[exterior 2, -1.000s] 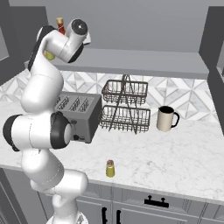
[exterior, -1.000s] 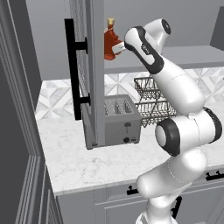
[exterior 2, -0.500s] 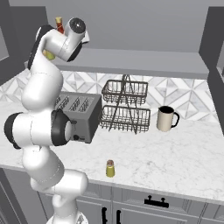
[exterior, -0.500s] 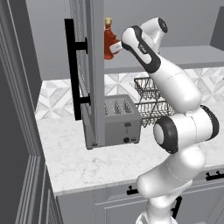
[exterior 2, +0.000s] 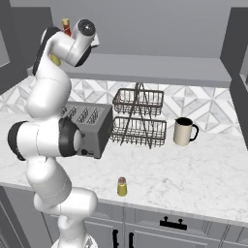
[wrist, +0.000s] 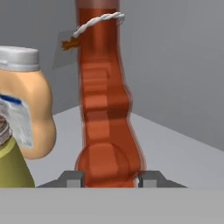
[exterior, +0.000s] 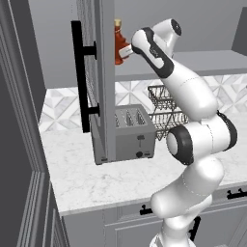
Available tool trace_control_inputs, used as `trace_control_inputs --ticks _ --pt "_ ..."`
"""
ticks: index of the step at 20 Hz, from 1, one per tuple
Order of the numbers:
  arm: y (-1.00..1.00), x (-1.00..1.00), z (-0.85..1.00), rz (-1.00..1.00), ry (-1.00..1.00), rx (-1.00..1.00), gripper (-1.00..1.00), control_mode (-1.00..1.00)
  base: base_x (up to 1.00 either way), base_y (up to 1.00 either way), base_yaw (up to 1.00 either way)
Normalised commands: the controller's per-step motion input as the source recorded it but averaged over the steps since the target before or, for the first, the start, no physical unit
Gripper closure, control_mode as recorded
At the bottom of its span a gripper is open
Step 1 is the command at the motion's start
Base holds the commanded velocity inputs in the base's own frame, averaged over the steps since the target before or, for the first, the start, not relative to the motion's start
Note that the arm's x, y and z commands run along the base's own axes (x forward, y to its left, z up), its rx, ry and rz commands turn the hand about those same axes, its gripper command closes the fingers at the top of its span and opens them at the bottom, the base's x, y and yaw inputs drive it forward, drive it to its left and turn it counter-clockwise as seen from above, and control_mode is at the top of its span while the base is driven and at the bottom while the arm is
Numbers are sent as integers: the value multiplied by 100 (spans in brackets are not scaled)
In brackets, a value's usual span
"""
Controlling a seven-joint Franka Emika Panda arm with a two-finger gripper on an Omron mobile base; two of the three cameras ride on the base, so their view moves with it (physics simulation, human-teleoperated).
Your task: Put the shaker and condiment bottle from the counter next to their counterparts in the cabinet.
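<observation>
We lift the condiment bottle (wrist: 107, 109) to the open cabinet (exterior: 103, 72), our fingers (wrist: 72, 178) pinching its base on both sides.

The red bottle hangs just above the grey shelf (wrist: 175, 148), beside a pale jar (wrist: 26, 109) with a silver cap. The yellow shaker (exterior 2: 122, 186) stands on the marble surface (exterior 2: 193, 179), in front of the toaster (exterior 2: 89, 128).

Even, soft rendered light around me; faint shadows, no glare. My hand view slightly blurred up close, base views sharp.
</observation>
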Motion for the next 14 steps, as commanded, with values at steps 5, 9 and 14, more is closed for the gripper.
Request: trace_control_inputs --ticks 5,9,14 --pt "16 32 -36 3 0 -2 -100 -100 0 0 0" --pt "8 7 -37 4 0 -2 -100 -100 0 0 0" --pt "0 0 -11 1 0 0 -100 -100 0 0 0"
